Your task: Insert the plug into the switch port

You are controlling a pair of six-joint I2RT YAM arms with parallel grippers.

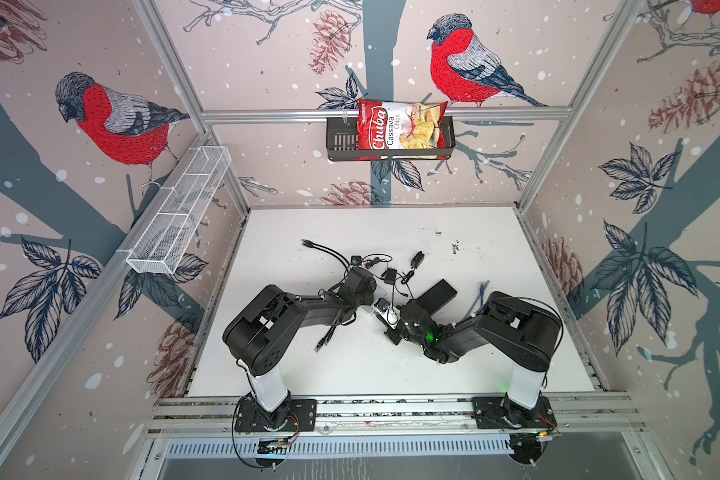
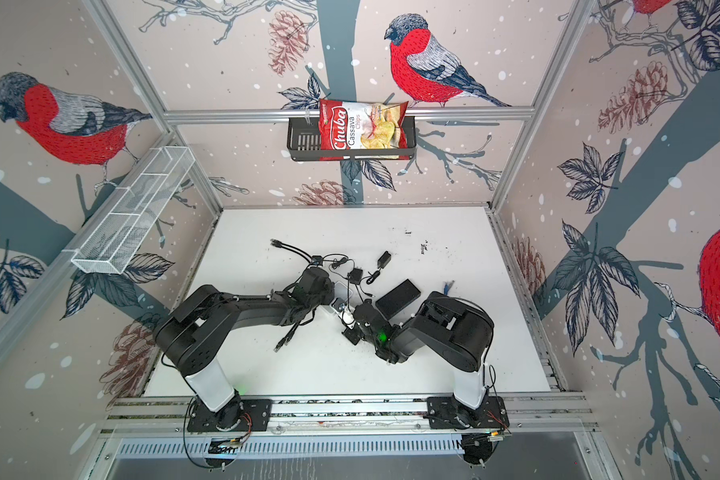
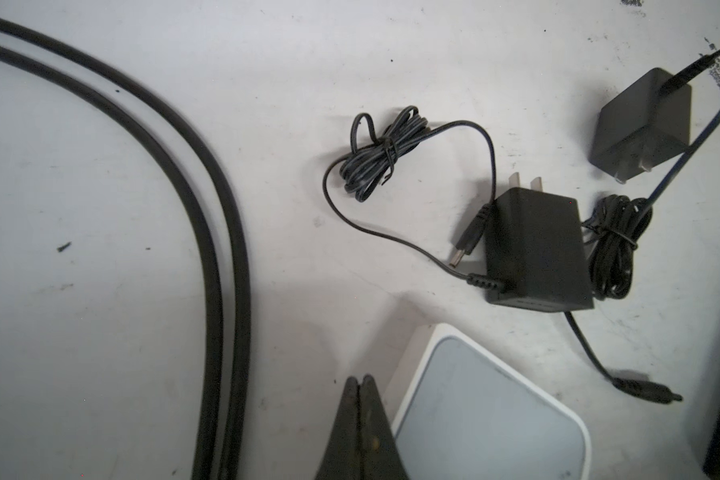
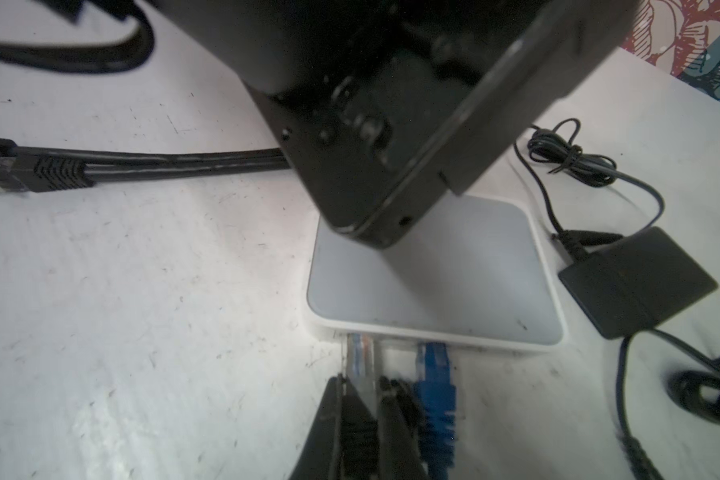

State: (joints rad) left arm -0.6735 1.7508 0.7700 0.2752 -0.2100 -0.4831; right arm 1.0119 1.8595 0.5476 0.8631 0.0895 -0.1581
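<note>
Starting at the left, a pair of thick black cables [image 3: 208, 208] crosses the tabletop [image 3: 100, 332] and plays no part here, so I leave it alone. Next is the left end effector [image 3: 360, 380], clenched on nothing, its tips right at the back corner of the white switch [image 3: 487, 415]. I read it as a brace against the push, though I cannot tell whether it actually touches. The switch lies flat with its port face turned toward the right arm. At that face the plug [image 4: 360, 357], clear with a black boot, is pinched in the right end effector [image 4: 360, 386]. Its nose is up against the end port, just beside a blue plug [image 4: 435, 374] already sitting in the neighbouring port. Whether the nose is inside or only at the mouth I cannot tell. To do this well, I would hold the plug square to the face, push slowly straight along its own axis, and leave the brace in place so the light switch does not slide back. I'd watch for the right finger rubbing the blue plug. Further right, a black adapter [image 4: 636, 282] lies near the switch, clear of the push.
</note>
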